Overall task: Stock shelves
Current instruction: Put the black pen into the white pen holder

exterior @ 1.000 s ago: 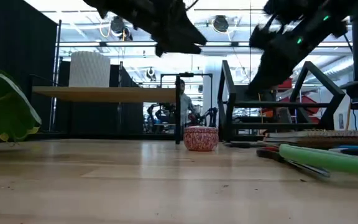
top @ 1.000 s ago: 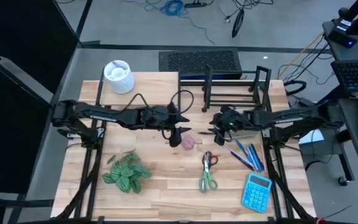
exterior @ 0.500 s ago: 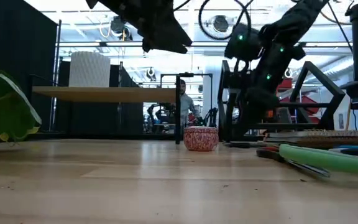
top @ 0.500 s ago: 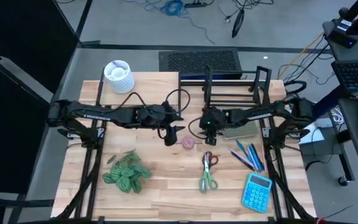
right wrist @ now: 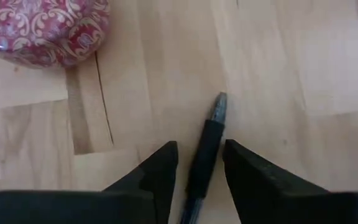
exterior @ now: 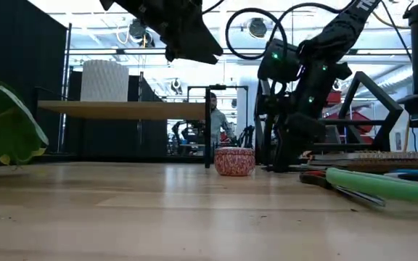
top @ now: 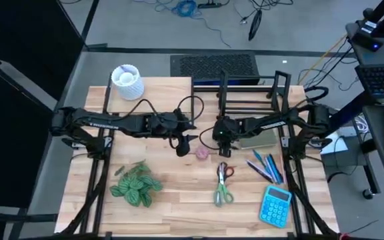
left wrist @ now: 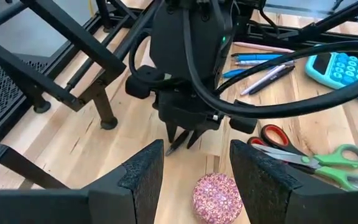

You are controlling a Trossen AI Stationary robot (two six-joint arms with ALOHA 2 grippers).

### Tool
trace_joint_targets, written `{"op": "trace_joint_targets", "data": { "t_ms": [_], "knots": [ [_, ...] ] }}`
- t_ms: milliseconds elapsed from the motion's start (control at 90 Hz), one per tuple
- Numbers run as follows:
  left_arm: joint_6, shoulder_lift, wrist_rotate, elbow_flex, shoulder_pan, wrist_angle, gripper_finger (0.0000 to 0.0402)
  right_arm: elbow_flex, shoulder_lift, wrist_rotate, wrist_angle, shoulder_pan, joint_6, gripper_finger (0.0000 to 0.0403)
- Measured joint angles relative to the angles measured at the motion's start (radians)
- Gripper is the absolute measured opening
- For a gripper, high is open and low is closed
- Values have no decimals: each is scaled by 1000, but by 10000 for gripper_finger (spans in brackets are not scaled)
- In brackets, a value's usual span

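Pale-wood riser shelf (top: 159,93) beside black wire rack (top: 249,97).

Overhead, table-level and both wrist cameras share the patterned pot (top: 202,152).

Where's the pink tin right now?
In the high view the pink tin sits mid-table, between the left gripper and the right gripper, just above the scissors in the picture and in front of the black rack.
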Motion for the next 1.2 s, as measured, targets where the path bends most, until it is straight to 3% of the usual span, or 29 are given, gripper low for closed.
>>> {"op": "trace_joint_targets", "data": {
  "t_ms": [222, 633, 1200],
  "knots": [
    [0, 0, 0, 0, 0, 0, 171, 2, 34, -5, 4, 1, 68, 14],
    [0, 1, 0, 0, -1, 1, 171, -11, -74, 7, -25, 17, 119, 10],
    [0, 2, 1, -1, -1, 58, 171, -7, -411, -3, -28, 17, 120, 10]
  ]
}}
